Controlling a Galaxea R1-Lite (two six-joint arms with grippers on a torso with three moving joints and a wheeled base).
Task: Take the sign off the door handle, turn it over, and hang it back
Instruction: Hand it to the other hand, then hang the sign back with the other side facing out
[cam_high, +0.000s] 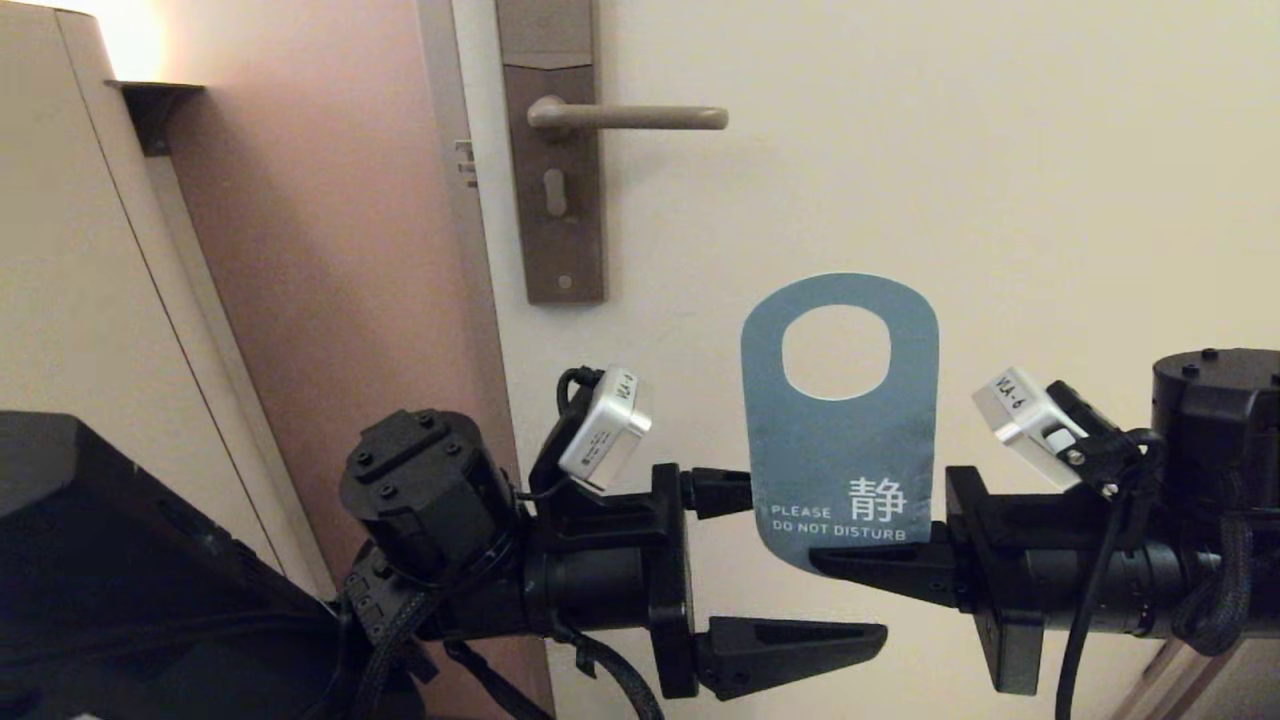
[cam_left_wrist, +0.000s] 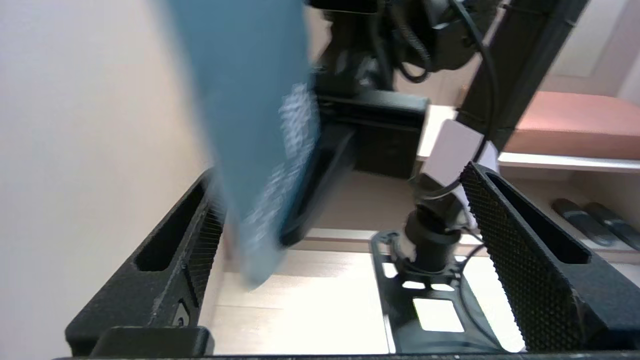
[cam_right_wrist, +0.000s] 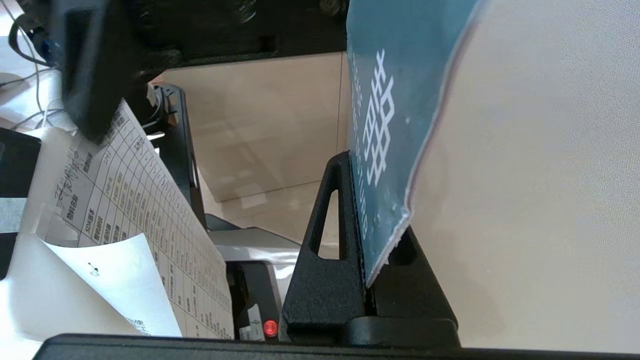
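The sign (cam_high: 838, 440) was held upright in front of the door, below and to the right of the door handle (cam_high: 625, 118), which was bare. Its blue face, printed "PLEASE DO NOT DISTURB", was turned toward the head camera, with the oval hole uppermost.

The right gripper (cam_high: 880, 560) reached in from the right, and its jaws were pressed together on the lower right corner of the sign. In the right wrist view, the card's bottom edge (cam_right_wrist: 385, 200) was seen pinched between the 2 black fingers (cam_right_wrist: 325, 280), the blue face lying against one of them.

The left gripper (cam_high: 770, 565) was set just left of the sign, its jaws spread wide. The upper finger (cam_high: 715, 492) was seen close to the card's left edge; whether it touched could not be told. The lower finger (cam_high: 790, 650) stood apart below the card. In the left wrist view, the sign (cam_left_wrist: 250, 125) hung between the 2 textured fingers (cam_left_wrist: 520, 260), near one of them and gripped by neither.

A printed paper sheet (cam_right_wrist: 135, 210) was visible in the right wrist view.
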